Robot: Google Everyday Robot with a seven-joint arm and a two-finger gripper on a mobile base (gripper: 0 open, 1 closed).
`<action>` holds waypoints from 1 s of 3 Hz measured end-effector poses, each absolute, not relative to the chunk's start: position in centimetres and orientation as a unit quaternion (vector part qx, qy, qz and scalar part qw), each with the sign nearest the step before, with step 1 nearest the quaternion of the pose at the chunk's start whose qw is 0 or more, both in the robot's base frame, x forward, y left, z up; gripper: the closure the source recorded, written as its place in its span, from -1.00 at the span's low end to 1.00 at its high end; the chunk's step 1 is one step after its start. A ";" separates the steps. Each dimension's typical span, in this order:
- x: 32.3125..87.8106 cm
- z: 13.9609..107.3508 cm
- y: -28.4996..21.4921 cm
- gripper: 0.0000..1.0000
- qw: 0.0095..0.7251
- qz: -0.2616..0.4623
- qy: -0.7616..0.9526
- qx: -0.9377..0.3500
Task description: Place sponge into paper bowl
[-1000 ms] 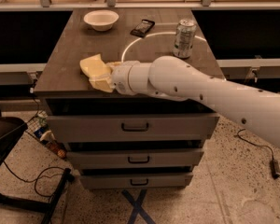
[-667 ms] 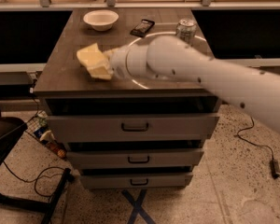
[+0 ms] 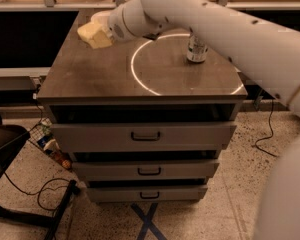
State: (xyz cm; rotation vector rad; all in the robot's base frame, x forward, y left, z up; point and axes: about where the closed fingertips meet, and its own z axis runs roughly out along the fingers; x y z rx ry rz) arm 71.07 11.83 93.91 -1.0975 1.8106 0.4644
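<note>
Now the hand (image 3: 104,34) is raised farther back above the counter (image 3: 90,79) than a moment ago, close to the paper bowl (image 3: 99,17). It is squeezing the sponge (image 3: 90,32) tight at its tip. The sponge is hanging just in front of the bowl's rim. A silver can (image 3: 196,50) is standing off to the right.
</note>
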 end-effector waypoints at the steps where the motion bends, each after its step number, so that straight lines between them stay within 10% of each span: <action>1: 75.5 91.3 13.7 1.00 0.403 0.191 0.777 -0.444; 3: 80.2 93.3 11.1 1.00 0.384 0.174 0.808 -0.411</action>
